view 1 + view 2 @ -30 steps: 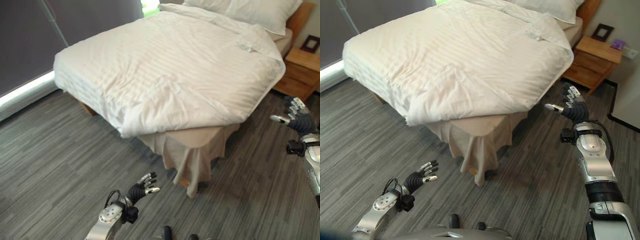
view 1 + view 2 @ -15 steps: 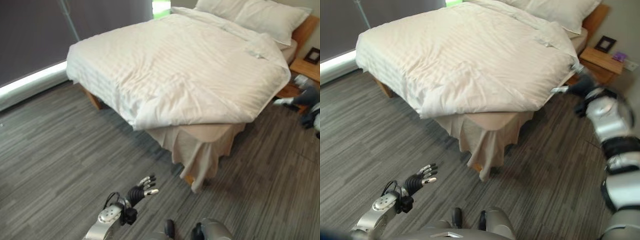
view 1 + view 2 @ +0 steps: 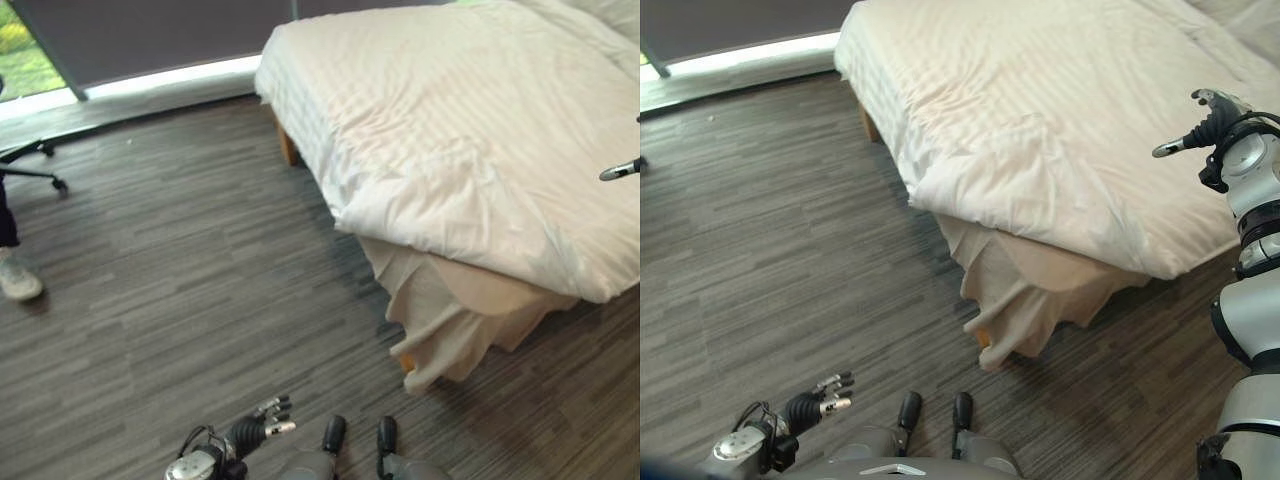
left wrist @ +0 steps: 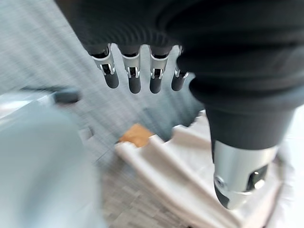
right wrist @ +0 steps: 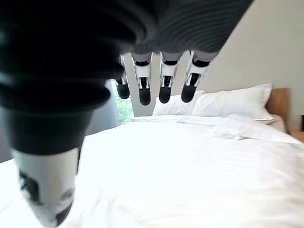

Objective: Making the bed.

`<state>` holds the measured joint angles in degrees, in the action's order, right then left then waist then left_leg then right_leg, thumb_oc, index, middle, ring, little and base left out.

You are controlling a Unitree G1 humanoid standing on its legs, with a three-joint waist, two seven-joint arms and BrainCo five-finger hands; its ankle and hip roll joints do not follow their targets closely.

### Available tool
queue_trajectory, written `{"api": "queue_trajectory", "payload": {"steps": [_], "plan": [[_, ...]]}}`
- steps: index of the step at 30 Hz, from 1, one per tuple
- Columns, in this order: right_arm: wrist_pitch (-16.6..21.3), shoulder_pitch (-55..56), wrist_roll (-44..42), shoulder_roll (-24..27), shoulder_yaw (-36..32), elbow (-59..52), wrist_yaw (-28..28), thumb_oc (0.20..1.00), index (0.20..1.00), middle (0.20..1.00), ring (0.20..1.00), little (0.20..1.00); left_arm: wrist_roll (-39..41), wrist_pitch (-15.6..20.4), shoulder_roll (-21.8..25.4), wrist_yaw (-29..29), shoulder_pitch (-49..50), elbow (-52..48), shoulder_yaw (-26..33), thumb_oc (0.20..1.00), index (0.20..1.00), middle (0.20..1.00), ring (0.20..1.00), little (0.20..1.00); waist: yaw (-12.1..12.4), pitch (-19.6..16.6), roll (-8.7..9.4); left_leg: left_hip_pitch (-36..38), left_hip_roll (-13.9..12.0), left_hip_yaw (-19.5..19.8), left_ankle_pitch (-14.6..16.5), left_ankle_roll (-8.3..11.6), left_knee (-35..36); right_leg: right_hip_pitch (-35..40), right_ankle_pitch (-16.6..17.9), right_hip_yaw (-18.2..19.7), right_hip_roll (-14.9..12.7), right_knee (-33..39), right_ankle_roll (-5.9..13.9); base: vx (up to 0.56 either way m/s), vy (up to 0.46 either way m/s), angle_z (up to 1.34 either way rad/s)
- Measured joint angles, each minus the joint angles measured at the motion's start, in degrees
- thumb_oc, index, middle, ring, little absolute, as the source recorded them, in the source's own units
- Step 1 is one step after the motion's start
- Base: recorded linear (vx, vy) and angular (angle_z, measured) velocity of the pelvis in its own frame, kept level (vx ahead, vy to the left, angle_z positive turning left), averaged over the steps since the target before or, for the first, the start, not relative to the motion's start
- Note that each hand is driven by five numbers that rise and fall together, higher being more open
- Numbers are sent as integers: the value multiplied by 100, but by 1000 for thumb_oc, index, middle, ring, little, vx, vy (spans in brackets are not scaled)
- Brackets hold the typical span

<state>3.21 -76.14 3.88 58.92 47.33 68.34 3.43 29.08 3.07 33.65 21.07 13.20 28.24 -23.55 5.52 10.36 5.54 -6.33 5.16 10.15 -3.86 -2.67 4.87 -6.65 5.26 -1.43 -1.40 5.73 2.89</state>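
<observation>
Hovering right hand [image 3: 1210, 120] over duvet [image 3: 1060, 130], fingers apart | left hand [image 3: 810, 408] low, relaxed

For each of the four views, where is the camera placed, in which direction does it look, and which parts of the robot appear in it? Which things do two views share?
Left eye view: on the head, looking down at the floor and the bed's corner; left hand low.
Right eye view: beside it, same scene; right hand raised over the duvet.
Left wrist view: along the open left fingers toward the hanging bed skirt.
Right wrist view: along the open right fingers across the duvet to the pillows.
Shared: both eye views show the bed skirt; every view shows the bed.
</observation>
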Motion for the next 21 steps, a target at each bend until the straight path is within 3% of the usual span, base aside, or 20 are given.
{"api": "queue_trajectory", "payload": {"steps": [2,10,14,21], "plan": [[2,-830,12,-102,160,83,-54,1000,1000,1000,1000,1000,0,3,-23,-3,-308,35,-250,1000,1000,1000,1000,1000,-2,169,-170,-320,-26,38,-65,79,-5,-310,54,-45,34,0,-69,-13,-95,9],[-18,-1438,-52,-448,274,451,-196,1000,1000,1000,1000,1000,2,66,-29,-173,-930,2,-296,1000,1000,1000,1000,1000,18,524,-409,-855,-93,115,-161,218,0,-834,113,-119,103,3,-146,52,-133,4],[-71,-1763,-466,-463,150,685,-447,1000,1000,1000,1000,1000,1,126,-213,-360,-1017,-45,-352,1000,1000,1000,1000,1000,98,727,-668,-1233,-123,129,-211,285,-1,-1210,155,-138,138,0,-189,42,-111,1],[-139,-2311,-1084,-417,212,945,-557,1000,1000,1000,1000,1000,2,178,-447,-607,-1311,-7,-572,1000,1000,1000,1000,1000,235,934,-881,-1947,-202,143,-319,410,-7,-1926,266,-178,217,-4,-298,19,-103,0]]}}
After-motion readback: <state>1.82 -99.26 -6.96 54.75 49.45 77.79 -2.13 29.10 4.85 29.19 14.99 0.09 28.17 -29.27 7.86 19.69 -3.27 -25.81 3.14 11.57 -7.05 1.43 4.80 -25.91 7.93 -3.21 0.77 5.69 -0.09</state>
